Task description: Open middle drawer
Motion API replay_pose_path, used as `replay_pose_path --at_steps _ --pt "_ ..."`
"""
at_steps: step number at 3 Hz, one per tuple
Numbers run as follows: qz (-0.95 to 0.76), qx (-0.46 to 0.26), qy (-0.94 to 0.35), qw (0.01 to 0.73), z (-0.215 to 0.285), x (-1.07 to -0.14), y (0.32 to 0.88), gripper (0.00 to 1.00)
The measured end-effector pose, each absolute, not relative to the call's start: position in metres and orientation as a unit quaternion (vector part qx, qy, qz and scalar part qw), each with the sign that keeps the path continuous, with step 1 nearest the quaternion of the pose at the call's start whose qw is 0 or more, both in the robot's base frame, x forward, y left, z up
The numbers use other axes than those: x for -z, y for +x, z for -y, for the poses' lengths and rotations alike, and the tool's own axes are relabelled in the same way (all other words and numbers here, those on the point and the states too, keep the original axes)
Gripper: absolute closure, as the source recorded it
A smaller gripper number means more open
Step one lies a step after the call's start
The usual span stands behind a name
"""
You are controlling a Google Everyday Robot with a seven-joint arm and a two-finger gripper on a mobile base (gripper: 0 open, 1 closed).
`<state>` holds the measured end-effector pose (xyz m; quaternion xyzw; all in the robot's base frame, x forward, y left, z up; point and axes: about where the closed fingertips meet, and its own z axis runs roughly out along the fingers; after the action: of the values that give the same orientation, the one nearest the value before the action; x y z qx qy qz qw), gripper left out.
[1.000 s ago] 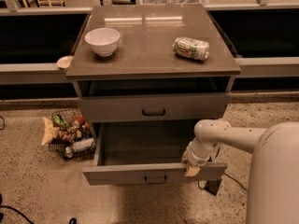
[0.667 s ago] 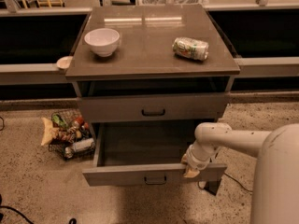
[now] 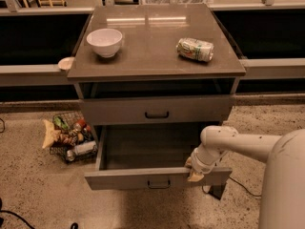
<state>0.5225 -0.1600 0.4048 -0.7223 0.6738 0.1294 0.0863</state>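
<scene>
The middle drawer point(image 3: 143, 178) is pulled far out of the grey-brown cabinet, and its inside point(image 3: 147, 149) shows empty. Its small black bar handle point(image 3: 158, 183) sits at the centre of the front panel. My gripper point(image 3: 194, 173) is at the top edge of that front panel, right of the handle, touching or just over the rim. The white arm point(image 3: 238, 142) reaches in from the right. The drawer above point(image 3: 157, 114) has its own black handle, with a dark gap above it under the top. The lowest drawer is hidden beneath the open one.
On the cabinet top point(image 3: 152, 51) stand a white bowl point(image 3: 105, 42) at the left and a can lying on its side point(image 3: 195, 49) at the right. A wire basket of snacks point(image 3: 69, 137) sits on the floor left of the cabinet. A cable point(image 3: 240, 187) runs along the floor at the right.
</scene>
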Motion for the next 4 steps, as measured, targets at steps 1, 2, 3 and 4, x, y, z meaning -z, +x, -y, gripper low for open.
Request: replay_pose_path --at_steps 1,2,3,4 --pt "-0.679 -0.150 -0.713 0.094 0.1532 -0.4000 0.5050 1.00" --pt "-0.679 -0.150 -0.713 0.094 0.1546 -0.4000 0.5051 1.00" --pt "-0.679 -0.150 -0.713 0.094 0.1546 -0.4000 0.5050 0.80" --pt "-0.677 -0.151 -0.714 0.093 0.1546 -0.4007 0.5044 0.51"
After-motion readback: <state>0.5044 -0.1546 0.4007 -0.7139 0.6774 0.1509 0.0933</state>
